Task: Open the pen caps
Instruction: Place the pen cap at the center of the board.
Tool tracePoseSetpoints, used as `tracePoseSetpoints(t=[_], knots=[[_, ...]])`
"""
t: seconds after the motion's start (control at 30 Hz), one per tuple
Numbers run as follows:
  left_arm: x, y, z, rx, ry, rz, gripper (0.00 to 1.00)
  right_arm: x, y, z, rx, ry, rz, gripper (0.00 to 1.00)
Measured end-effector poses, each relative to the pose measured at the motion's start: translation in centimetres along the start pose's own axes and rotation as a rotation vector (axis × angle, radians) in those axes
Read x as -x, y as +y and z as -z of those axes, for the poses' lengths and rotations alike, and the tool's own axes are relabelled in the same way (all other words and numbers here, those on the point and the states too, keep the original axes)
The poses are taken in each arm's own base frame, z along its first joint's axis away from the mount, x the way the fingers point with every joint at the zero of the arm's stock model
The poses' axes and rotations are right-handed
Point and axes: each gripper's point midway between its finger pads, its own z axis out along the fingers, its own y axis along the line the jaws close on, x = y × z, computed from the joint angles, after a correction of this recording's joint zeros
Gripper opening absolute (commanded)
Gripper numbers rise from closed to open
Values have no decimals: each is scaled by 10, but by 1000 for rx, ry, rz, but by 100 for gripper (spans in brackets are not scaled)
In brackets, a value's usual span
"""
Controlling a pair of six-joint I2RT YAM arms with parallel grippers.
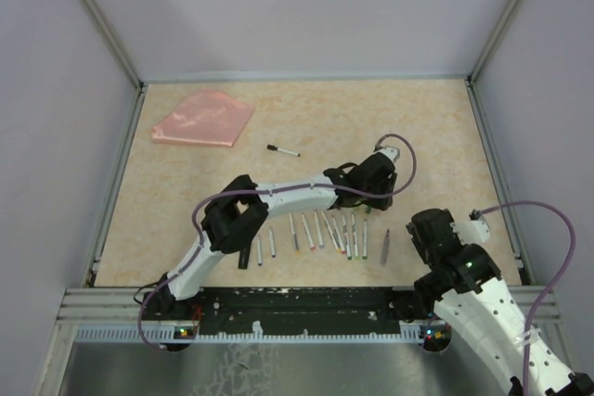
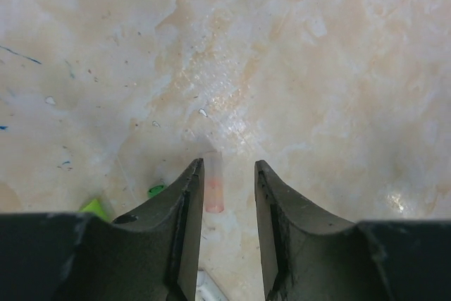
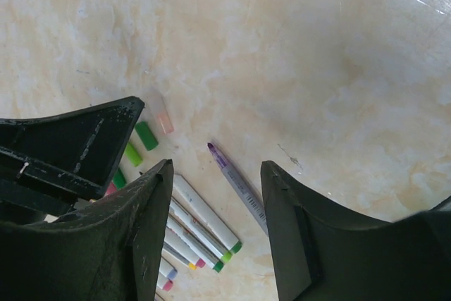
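Pen caps (image 3: 146, 135) cluster at the far end of the row of pens (image 1: 316, 232), right where my left gripper (image 2: 229, 167) hangs over the table (image 2: 317, 68). In the left wrist view a pale pink cap (image 2: 213, 188) lies flat between my two fingers, closer to the one on the left of that view, with bare table showing on its other side. Those fingers stand apart, so my left gripper is released and grips nothing. A green cap (image 2: 156, 190) and a lime cap (image 2: 95, 207) peek out just outside that same finger. Whether they sit on pens I cannot tell, because the finger hides the rest.

My right gripper (image 3: 217, 170) hovers near the right end of the row, its fingers spread wide and empty. Under it lies a purple-tipped pen (image 3: 236, 181), uncapped, running across the gap between the fingers. Just beside it are pens with green and pink plugs on their near ends. A black-capped pen (image 1: 283, 150) lies alone farther out, near the pink pouch (image 1: 204, 118).
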Motion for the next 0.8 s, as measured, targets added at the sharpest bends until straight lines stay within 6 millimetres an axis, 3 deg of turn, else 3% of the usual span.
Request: tracePoseSetpoints(t=[0.1, 0.23, 0.47, 0.8], knots=[[14, 2, 12, 4, -32, 3, 40, 3, 4, 2, 31, -12, 9, 53], [39, 12, 41, 10, -98, 7, 43, 7, 10, 4, 74, -24, 16, 53], [85, 54, 103, 13, -235, 11, 45, 11, 26, 9, 163, -40, 50, 53], [84, 139, 157, 77, -267, 82, 45, 9, 53, 13, 308, -40, 136, 54]])
